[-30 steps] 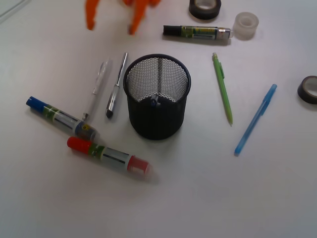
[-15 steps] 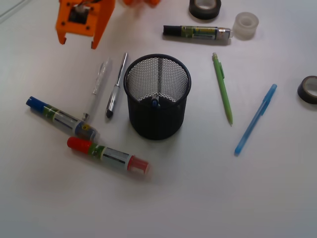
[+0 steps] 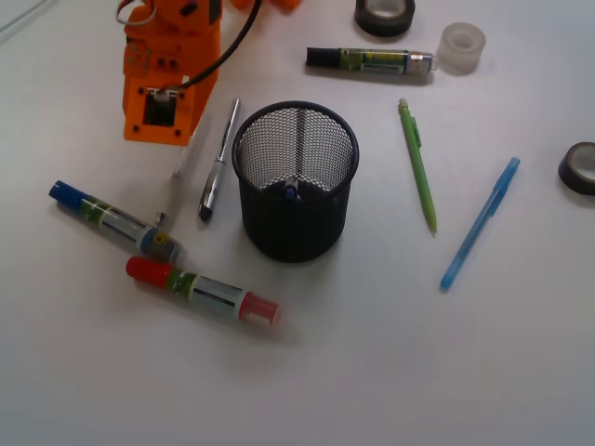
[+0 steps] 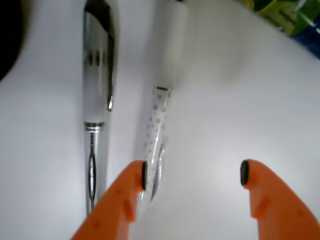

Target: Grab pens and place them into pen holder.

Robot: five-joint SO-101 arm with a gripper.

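Note:
The black mesh pen holder (image 3: 295,178) stands upright at mid-table with one pen inside. My orange gripper (image 3: 164,116) is low over the table left of the holder, over the upper end of a clear white pen (image 3: 173,190). In the wrist view my gripper (image 4: 193,174) is open; the clear pen (image 4: 159,130) lies right by the left fingertip (image 4: 135,180), between the pads but not gripped. A silver pen (image 4: 96,100) lies parallel just left of it and also shows in the front view (image 3: 218,163). Blue-capped (image 3: 113,220) and red-capped (image 3: 202,290) markers lie at front left.
A black marker (image 3: 370,61), black tape roll (image 3: 384,14) and clear tape roll (image 3: 462,46) lie at the back. A green pencil (image 3: 417,164) and blue pen (image 3: 480,223) lie right of the holder. Another black tape roll (image 3: 579,167) sits at the right edge.
My gripper has come forward and down from the back edge onto the upper end of the clear pen. No pen has moved.

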